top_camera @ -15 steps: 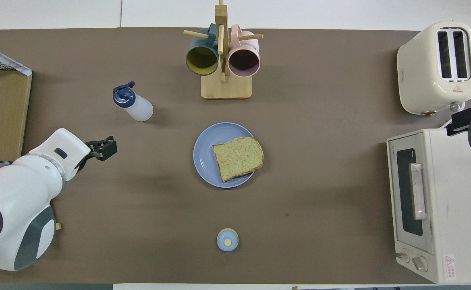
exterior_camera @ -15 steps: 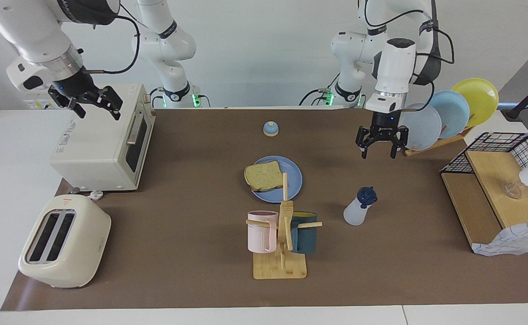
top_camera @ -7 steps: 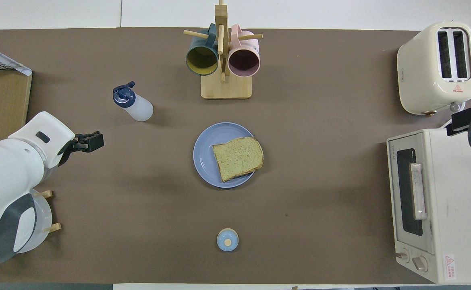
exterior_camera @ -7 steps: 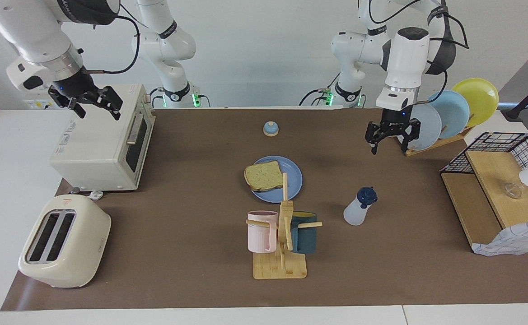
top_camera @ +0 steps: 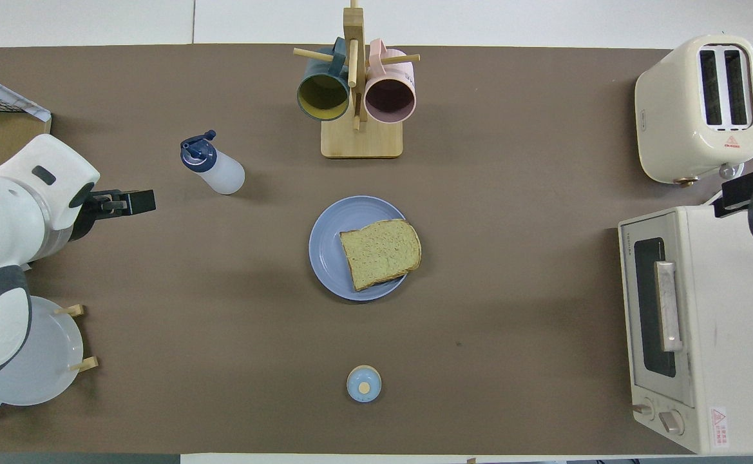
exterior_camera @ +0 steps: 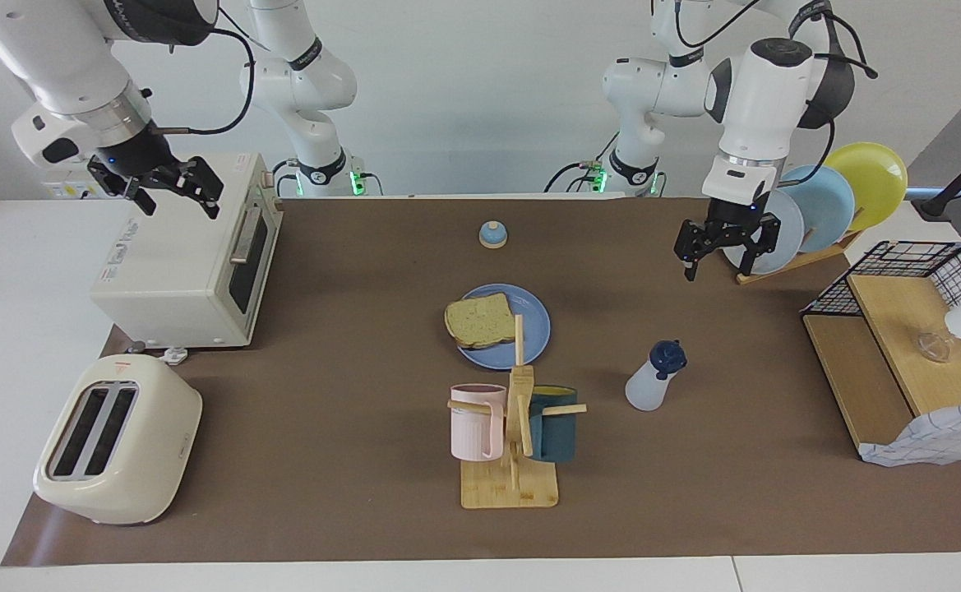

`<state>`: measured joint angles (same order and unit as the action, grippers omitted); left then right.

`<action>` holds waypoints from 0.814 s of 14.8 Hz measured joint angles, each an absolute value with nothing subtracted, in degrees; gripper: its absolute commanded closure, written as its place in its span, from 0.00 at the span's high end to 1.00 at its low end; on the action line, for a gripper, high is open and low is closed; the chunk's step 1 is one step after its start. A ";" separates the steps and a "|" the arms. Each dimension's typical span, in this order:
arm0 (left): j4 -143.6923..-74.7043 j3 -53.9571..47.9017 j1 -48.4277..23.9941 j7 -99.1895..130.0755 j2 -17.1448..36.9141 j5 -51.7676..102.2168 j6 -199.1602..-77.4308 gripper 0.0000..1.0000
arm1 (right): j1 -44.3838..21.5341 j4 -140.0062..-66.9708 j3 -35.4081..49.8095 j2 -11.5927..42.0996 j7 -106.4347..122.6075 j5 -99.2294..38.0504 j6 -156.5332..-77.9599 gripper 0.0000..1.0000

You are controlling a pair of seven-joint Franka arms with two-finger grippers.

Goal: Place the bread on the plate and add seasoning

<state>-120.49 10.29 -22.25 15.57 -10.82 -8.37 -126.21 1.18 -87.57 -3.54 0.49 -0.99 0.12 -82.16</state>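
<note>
The bread (exterior_camera: pixel 478 321) (top_camera: pixel 379 253) lies flat on the blue plate (exterior_camera: pixel 532 333) (top_camera: pixel 324 245) in the middle of the brown mat, overhanging the rim toward the right arm's end. The seasoning (exterior_camera: pixel 653 378) (top_camera: pixel 212 169), a whitish bottle with a navy cap, stands upright on the mat toward the left arm's end, apart from the plate. My left gripper (exterior_camera: pixel 718 270) (top_camera: pixel 141 202) hangs open and empty over the mat beside the plate rack, clear of the bottle. My right gripper (exterior_camera: pixel 176 197) waits open and empty above the toaster oven.
A small blue bell (exterior_camera: pixel 492 235) sits nearer to the robots than the plate. A mug tree (exterior_camera: pixel 513 427) with a pink and a teal mug stands farther out. Toaster oven (exterior_camera: pixel 184 263) and toaster (exterior_camera: pixel 118 440) fill the right arm's end; plate rack (exterior_camera: pixel 817 205) and wire shelf (exterior_camera: pixel 899 353) the left arm's end.
My left gripper has risen and moved toward the wire shelf at the left arm's end, staying open. Bread, plate, bottle and the right arm have not moved.
</note>
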 measured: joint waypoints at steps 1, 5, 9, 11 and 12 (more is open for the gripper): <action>-117.79 10.29 -22.24 15.53 -9.66 -7.81 -123.98 1.00 | 1.18 -87.57 -3.54 0.49 -0.99 0.12 -82.16 1.00; -110.68 10.29 -22.24 15.40 -6.49 -7.12 -118.11 1.00 | 1.18 -87.57 -3.54 0.49 -0.99 0.12 -82.16 1.00; -106.20 9.33 -20.43 14.15 -5.66 -6.73 -111.59 1.00 | 1.18 -87.57 -3.54 0.49 -0.99 0.12 -82.16 1.00; -102.43 5.58 -15.99 11.72 -5.18 -4.91 -106.83 1.00 | 1.18 -87.57 -3.54 0.49 -0.99 0.12 -82.16 1.00; -100.68 3.61 -13.79 10.77 -4.98 -4.38 -104.48 1.00 | 1.18 -87.57 -3.54 0.49 -0.99 0.12 -82.16 1.00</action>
<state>-100.68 3.61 -13.79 10.77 -4.98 -4.38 -104.48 1.18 -87.57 -3.54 0.49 -0.99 0.12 -82.16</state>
